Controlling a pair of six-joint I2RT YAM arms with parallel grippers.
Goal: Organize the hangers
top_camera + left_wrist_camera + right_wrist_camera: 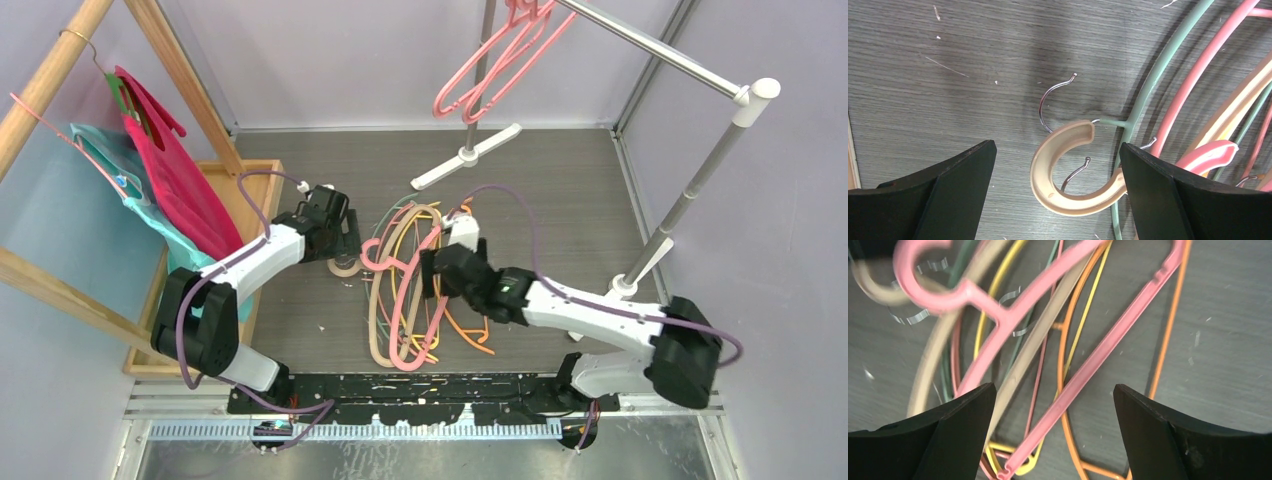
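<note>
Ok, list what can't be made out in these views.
- Top view: hooks of the hung pink hangers are cut off by the top edge.
- Top view: the pile of hangers overlaps itself, so its count is unclear.
- Right wrist: the beige hook is motion-blurred.

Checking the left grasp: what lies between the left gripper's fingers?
Left wrist view: the beige hanger's hook, with a metal hook inside its curve.
</note>
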